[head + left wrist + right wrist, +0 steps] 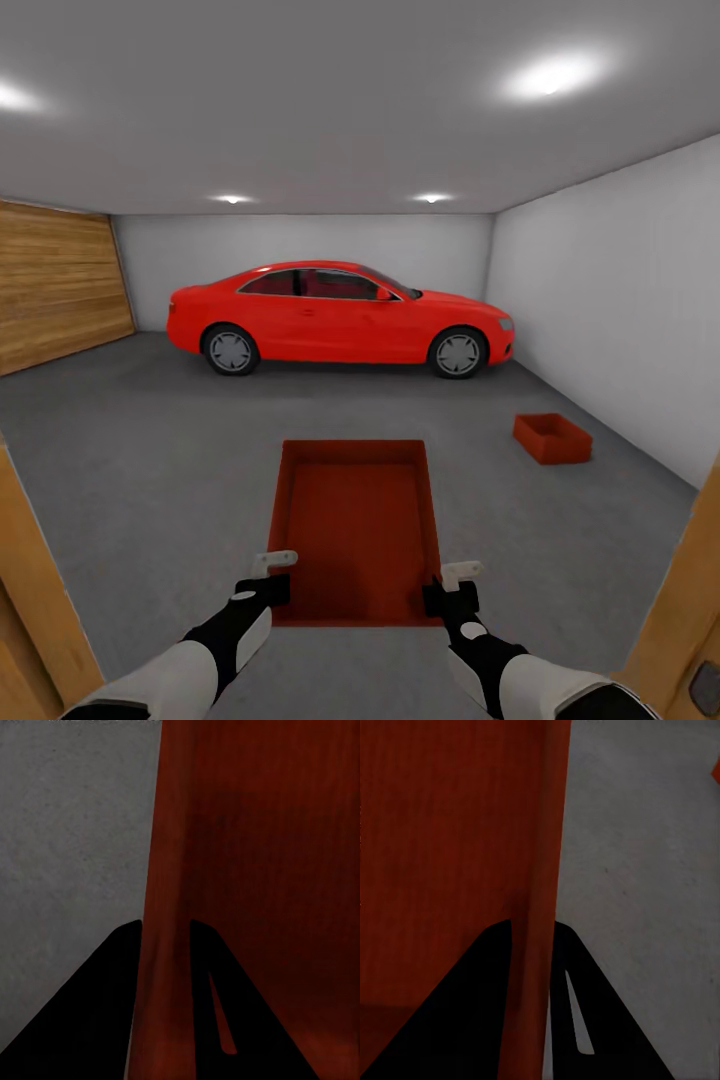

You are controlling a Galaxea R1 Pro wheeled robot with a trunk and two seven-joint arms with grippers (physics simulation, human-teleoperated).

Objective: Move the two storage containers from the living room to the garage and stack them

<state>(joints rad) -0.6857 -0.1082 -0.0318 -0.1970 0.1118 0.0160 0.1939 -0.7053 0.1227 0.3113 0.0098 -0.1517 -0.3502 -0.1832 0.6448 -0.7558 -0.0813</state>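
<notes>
Orange-red lidless rectangular storage container [360, 525] hangs between both arms at the garage doorway, its long axis pointing ahead toward the red car [340, 318]. The left gripper [268, 578] pinches its left wall, the right gripper [452, 588] its right wall, jaws closed on each rim. The second orange-red bin [551, 438] rests on the dark grey concrete floor [150, 450], ahead and to the right, near the white wall. The wrist views show each wall [166, 907] [547, 870] between the jaws; the head view alone gives the way to the target.
</notes>
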